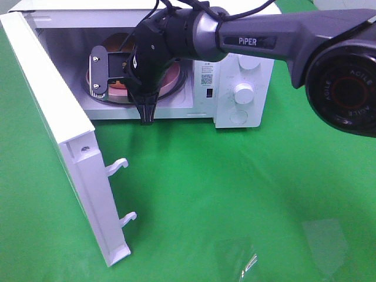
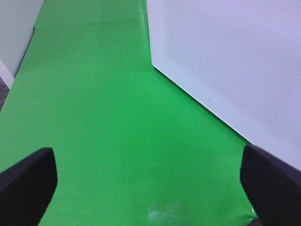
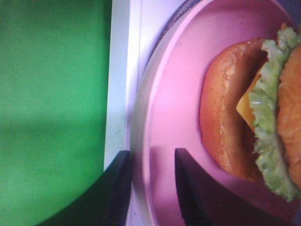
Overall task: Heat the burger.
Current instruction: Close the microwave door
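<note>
The burger (image 3: 254, 117), with its golden-brown bun, green lettuce and yellow cheese, lies on a pink plate (image 3: 178, 84) inside the open white microwave (image 1: 223, 111). In the exterior high view the plate (image 1: 176, 79) shows on the turntable, and the right arm's wrist hides most of the burger. My right gripper (image 3: 150, 188) (image 1: 144, 108) reaches into the microwave opening. Its two fingers sit on either side of the plate's near rim, partly open. My left gripper (image 2: 150, 188) is open and empty over the green cloth, beside the microwave door (image 2: 225, 61). It is out of the exterior high view.
The microwave door (image 1: 59, 117) stands wide open to the left, with two latch hooks (image 1: 120, 164) sticking out. The control panel with knobs (image 1: 242, 92) is on the microwave's right side. Green cloth (image 1: 235, 194) covers the table in front.
</note>
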Controlling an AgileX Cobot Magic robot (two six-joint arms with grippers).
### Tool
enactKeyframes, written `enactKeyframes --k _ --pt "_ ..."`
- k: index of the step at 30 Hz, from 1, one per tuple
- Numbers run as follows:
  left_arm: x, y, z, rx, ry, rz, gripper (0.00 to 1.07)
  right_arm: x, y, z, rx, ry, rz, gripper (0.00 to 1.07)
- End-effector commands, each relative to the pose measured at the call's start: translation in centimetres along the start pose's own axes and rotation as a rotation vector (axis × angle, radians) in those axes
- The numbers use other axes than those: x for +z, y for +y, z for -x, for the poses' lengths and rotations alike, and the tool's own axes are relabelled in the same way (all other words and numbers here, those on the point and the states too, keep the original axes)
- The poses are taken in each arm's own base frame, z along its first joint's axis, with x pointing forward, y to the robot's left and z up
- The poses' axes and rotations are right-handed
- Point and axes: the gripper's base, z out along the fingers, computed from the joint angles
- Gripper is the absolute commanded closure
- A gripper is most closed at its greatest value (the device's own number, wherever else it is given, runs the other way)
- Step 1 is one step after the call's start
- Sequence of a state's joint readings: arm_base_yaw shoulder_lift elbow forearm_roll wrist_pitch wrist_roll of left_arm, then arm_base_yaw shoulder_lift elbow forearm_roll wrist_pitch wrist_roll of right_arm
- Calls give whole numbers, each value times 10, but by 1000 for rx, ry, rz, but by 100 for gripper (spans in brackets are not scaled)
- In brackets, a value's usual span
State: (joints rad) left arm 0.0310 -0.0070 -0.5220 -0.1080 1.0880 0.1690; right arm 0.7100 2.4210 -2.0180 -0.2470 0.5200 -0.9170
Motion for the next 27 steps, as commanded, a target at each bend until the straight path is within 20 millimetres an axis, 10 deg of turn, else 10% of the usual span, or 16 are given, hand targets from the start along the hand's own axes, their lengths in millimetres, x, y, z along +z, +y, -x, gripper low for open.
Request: enactKeyframes --k 1,27 --pt "-2 0 0 4 -28 3 9 -5 -5 1 22 -9 -22 73" --pt "-2 0 0 4 -28 3 9 -36 6 -8 30 -22 -25 39"
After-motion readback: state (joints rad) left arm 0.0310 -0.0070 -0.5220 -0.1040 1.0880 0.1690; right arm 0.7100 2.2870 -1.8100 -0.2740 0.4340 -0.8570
